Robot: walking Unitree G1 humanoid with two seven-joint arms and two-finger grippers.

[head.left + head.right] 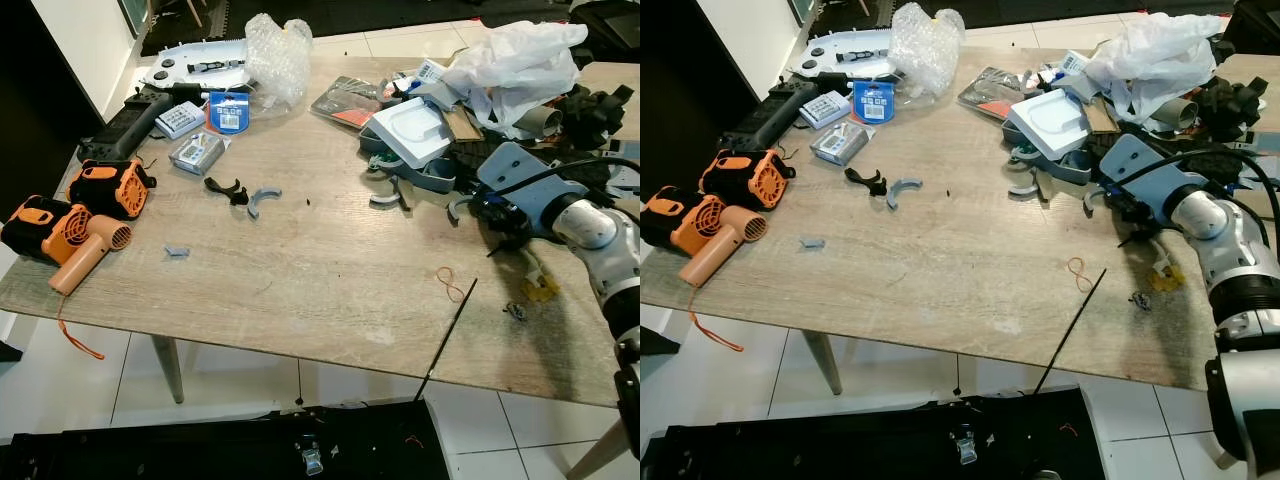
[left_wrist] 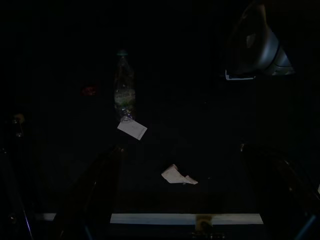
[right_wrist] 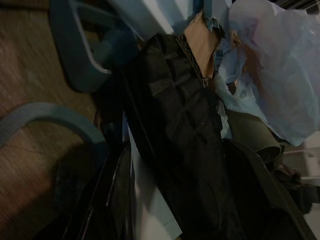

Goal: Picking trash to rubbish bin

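My right gripper (image 1: 492,216) reaches into the pile of clutter at the table's right side. In the right wrist view its fingers (image 3: 116,180) stand apart on either side of a black ribbed slab (image 3: 175,120), which leans among grey plastic parts. I cannot tell whether they touch it. A torn brown cardboard scrap (image 3: 201,45) and a crumpled white plastic bag (image 1: 515,55) lie just beyond it. Clear bubble wrap (image 1: 275,50) sits at the table's far left. In the dark left wrist view the left gripper (image 2: 185,200) hangs open above a plastic bottle (image 2: 123,90) and paper scraps (image 2: 177,176).
The wooden table (image 1: 300,270) carries orange blowers (image 1: 75,215) at the left edge, small boxes (image 1: 195,150), grey clips (image 1: 262,200), a white tray (image 1: 412,130), a rubber band (image 1: 450,283) and a yellow scrap (image 1: 541,289). A thin black rod (image 1: 447,335) leans over the front edge.
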